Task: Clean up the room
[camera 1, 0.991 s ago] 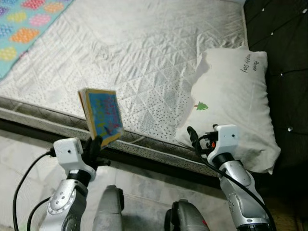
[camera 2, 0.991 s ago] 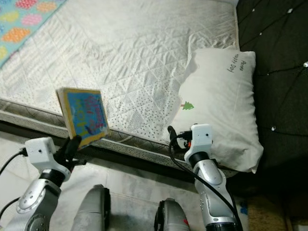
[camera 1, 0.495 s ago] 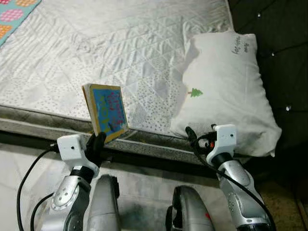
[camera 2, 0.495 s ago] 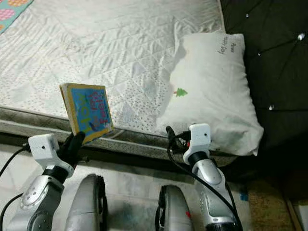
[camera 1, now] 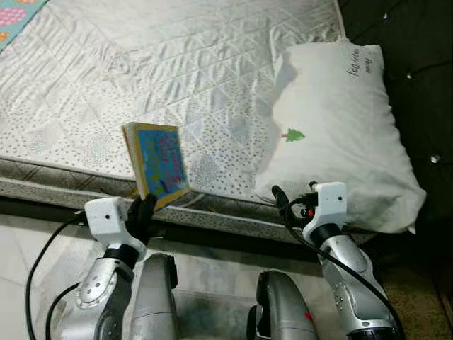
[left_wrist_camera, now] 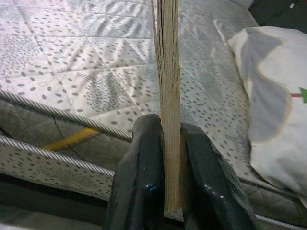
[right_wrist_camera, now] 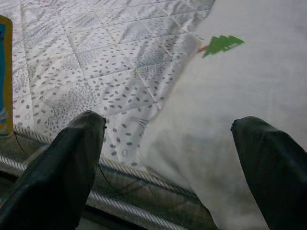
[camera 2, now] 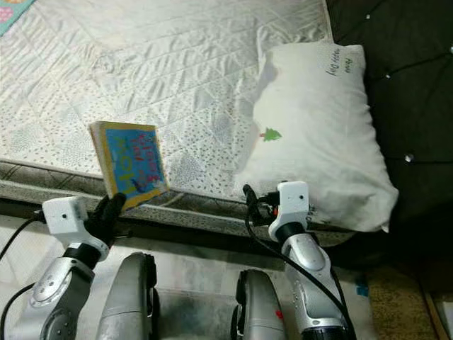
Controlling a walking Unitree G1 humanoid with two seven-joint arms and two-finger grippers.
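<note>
Gripping a book (camera 1: 158, 164) by its bottom edge, the left gripper (left_wrist_camera: 168, 167) has both black fingers (left_wrist_camera: 141, 177) pressed against the covers w/ the page block clamped between them. Book is upright, blue illustrated cover w/ yellow border facing the robot, held just above the near edge of the mattress (camera 1: 177, 64), over the quilted grey-dotted surface. Right gripper (right_wrist_camera: 168, 158) is empty, fingers spread wide apart, hovering at the mattress edge in front of the near corner of a white pillow (camera 1: 340, 142). Pillow lies on the right side of the bed, small green tree print & handwriting on it, next to a dark tufted headboard (camera 1: 417, 42). Corner of a colourful blanket (camera 1: 18, 10) far left.
</note>
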